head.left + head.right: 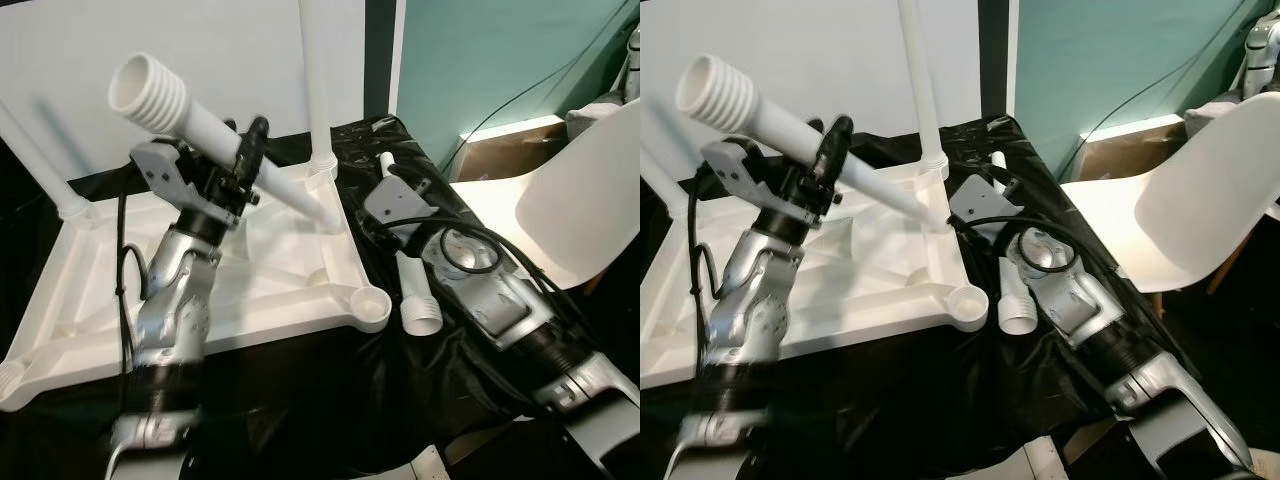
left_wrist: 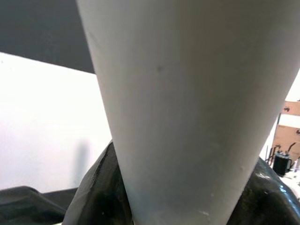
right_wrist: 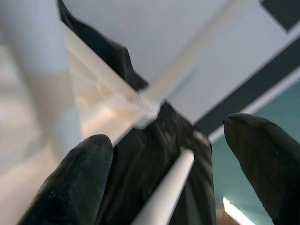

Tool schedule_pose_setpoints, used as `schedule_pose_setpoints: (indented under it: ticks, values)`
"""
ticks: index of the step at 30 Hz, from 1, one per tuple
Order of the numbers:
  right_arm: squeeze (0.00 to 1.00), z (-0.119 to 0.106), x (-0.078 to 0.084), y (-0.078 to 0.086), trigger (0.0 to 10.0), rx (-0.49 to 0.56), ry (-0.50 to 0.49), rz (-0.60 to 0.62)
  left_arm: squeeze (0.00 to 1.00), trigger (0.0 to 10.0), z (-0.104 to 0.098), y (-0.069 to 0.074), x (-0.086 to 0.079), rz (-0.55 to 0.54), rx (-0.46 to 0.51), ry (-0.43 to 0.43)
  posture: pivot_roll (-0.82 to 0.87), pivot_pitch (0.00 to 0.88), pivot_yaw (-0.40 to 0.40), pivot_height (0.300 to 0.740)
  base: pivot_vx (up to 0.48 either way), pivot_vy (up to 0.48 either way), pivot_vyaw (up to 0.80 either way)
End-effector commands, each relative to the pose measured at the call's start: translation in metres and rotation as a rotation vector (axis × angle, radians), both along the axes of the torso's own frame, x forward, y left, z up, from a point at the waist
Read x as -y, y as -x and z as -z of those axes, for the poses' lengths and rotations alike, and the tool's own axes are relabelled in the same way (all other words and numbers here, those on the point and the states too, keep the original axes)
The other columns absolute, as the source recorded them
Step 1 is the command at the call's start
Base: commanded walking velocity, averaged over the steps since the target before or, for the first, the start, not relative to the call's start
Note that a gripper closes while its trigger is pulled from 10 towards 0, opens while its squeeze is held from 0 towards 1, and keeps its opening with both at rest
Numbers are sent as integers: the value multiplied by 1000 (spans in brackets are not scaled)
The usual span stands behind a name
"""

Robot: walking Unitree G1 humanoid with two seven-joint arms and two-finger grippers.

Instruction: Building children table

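Left gripper [image 1: 250, 150] clamps 1 threaded table leg [image 1: 200, 115] over the upturned tabletop [image 1: 90, 320]; right gripper [image 3: 178, 164] gapes wide around another leg [image 1: 410, 285] beside its rim.

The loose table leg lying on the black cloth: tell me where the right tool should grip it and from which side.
Grip the loose leg on its smooth shaft, just above the ribbed end, coming down from above. It lies flat on the black cloth beside the upturned tabletop, so the open right tool can probably straddle the round shaft across its width; the ribbed end should stay free for the socket.
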State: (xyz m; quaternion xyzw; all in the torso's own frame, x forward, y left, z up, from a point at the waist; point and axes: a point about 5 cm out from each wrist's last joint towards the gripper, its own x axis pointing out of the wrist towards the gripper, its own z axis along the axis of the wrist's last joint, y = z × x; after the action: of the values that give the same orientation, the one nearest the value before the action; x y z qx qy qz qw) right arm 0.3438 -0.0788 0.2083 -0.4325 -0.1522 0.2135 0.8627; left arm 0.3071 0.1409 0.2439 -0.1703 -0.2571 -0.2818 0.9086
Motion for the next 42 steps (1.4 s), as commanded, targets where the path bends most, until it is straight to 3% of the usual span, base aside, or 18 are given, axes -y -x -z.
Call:
schedule_pose_setpoints:
  ticks: [1, 2, 3, 5, 8, 10, 14, 16, 20, 24, 32, 35, 38, 42]
  values:
    - [0, 0, -9, 2, 10000, 17, 13, -35, 0, 0, 0, 10, 22, 270, 91, -71, -67, 0, 88, 740, 0, 0, 0]
    - [0, 0, -9, 2, 10000, 17, 13, -35, 0, 0, 0, 10, 22, 270, 91, -71, -67, 0, 88, 740, 0, 0, 0]
    - [0, 2, -15, -3, 10000, 6, -4, -36, 0, 0, -5, 11, 25, 290, 96, -17, -71, 0, 88, 740, 0, 0, 0]
    - [0, 2, -15, -3, 10000, 6, -4, -36, 0, 0, -5, 11, 25, 290, 96, -17, -71, 0, 88, 740, 0, 0, 0]
    - [0, 7, -25, -8, 10000, -16, 5, -71, 0, 0, -17, 11, 20, 297, 108, 91, -66, 0, 86, 740, 0, 0, 0]
    - [0, 7, -27, -8, 10000, -21, 3, -84, 0, 0, -20, 11, 17, 280, 113, 99, -61, 0, 81, 740, 0, 0, 0]
    - [0, 7, -28, -8, 10000, -24, -1, -92, 0, 0, -21, 11, 15, 268, 116, 101, -61, 0, 81, 740, 0, 0, 0]
    - [0, 7, -27, -5, 10000, -99, -102, -107, 0, 0, -26, 9, 9, 211, 130, 94, -57, 0, 77, 740, 0, 0, 0]
    - [0, 5, -26, -1, 10000, -134, -170, -118, 0, 0, -30, 8, 7, 165, 142, 60, -59, 0, 78, 740, 0, 0, 0]
    - [0, -5, -13, 5, 10000, -107, -219, -78, 0, 0, -26, 4, 11, 110, 165, -73, -71, 0, 83, 740, 0, 0, 0]
    - [0, -27, 2, 13, 10000, -57, -262, -69, 0, 0, -25, -1, 14, 109, 158, -95, -91, 0, 92, 740, 0, 0, 0]
    - [0, -28, 1, 14, 10000, -57, -265, -80, 0, 0, -25, -1, 15, 115, 157, -90, -91, 0, 92, 740, 0, 0, 0]
    - [0, -13, -10, 20, 10000, -161, -247, -180, 0, 0, -33, 0, 14, 147, 160, -31, -91, 0, 94, 740, 0, 0, 0]
    - [0, -8, -18, 26, 10000, -223, -237, -239, 0, 0, -35, 0, 15, 146, 172, -26, -87, 0, 91, 740, 0, 0, 0]
